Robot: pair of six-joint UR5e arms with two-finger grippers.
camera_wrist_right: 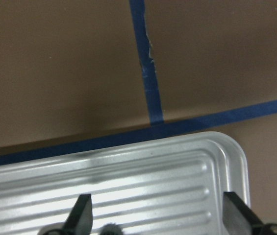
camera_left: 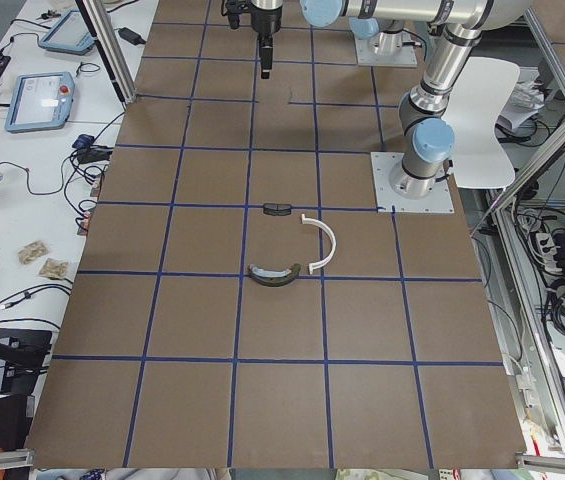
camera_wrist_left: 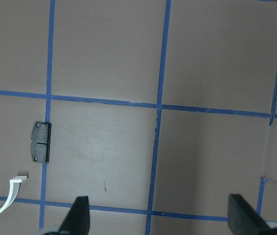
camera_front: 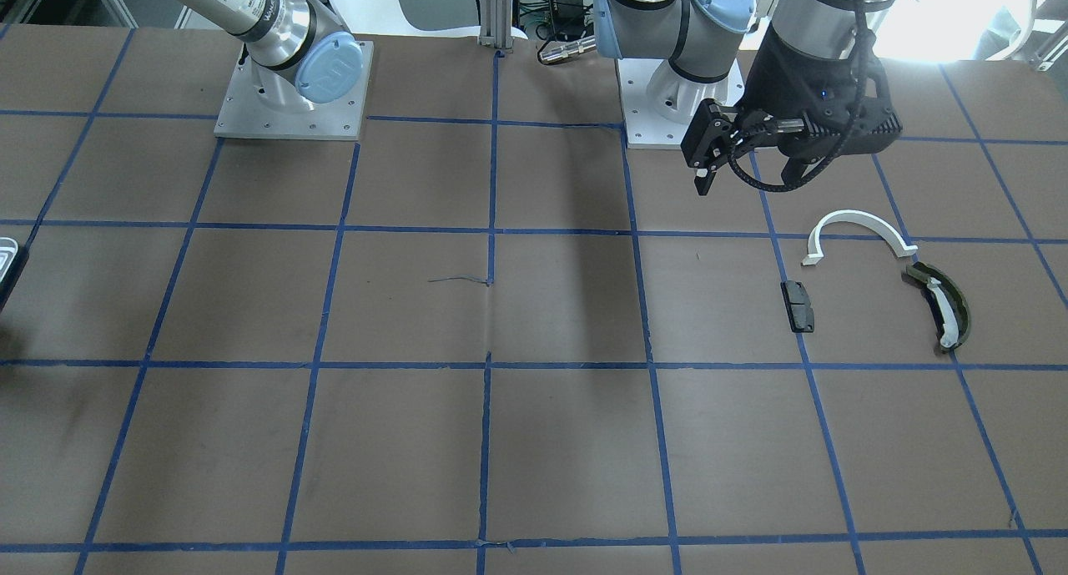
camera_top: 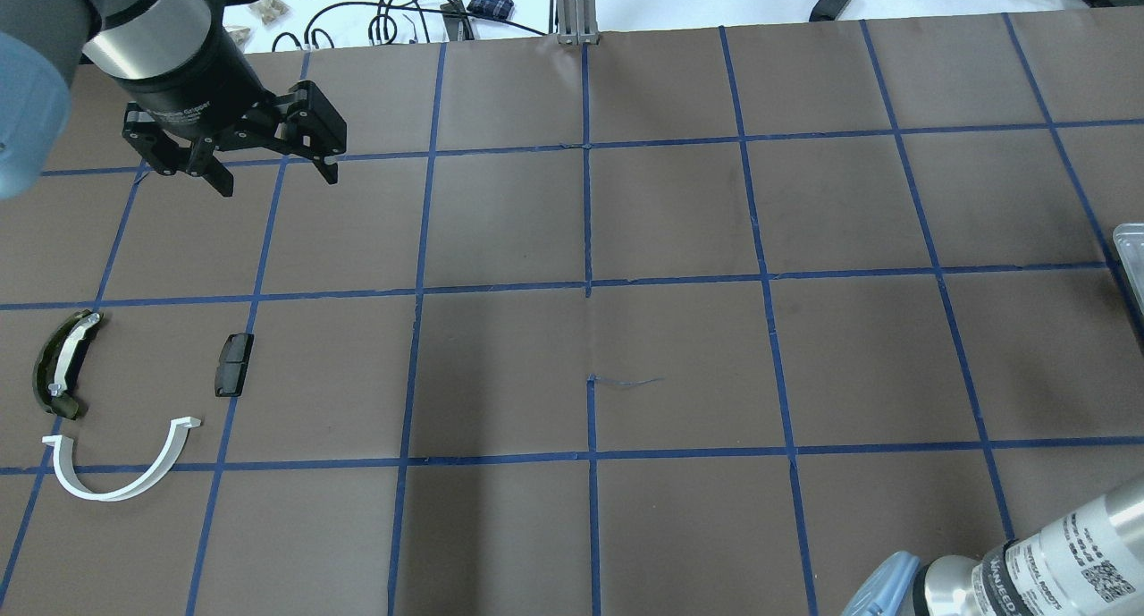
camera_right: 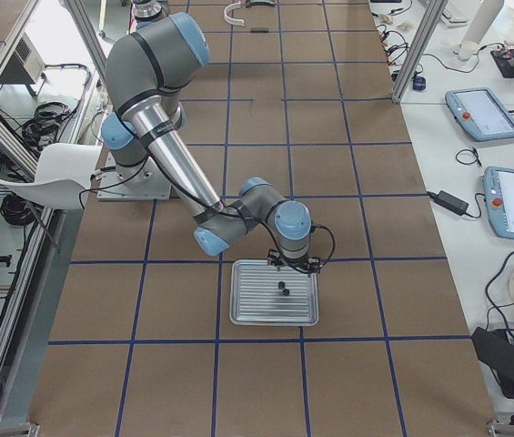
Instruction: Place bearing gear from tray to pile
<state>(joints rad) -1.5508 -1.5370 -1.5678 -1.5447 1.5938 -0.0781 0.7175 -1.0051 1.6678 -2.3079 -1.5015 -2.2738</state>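
Right gripper [camera_wrist_right: 157, 200] spread wide above the tray [camera_wrist_right: 229, 147].
Bearing gear [camera_right: 283, 290] beneath it; left gripper [camera_top: 277, 180], also released, near the pile [camera_top: 234, 364].

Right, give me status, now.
Left gripper open, empty, near pile. Right gripper open over tray. Gear likely the small dark part in tray, not gripped. Nothing seen in the way.

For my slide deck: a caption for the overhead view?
Left pincer open above the table, beyond the three-part pile; tray corner at right edge.
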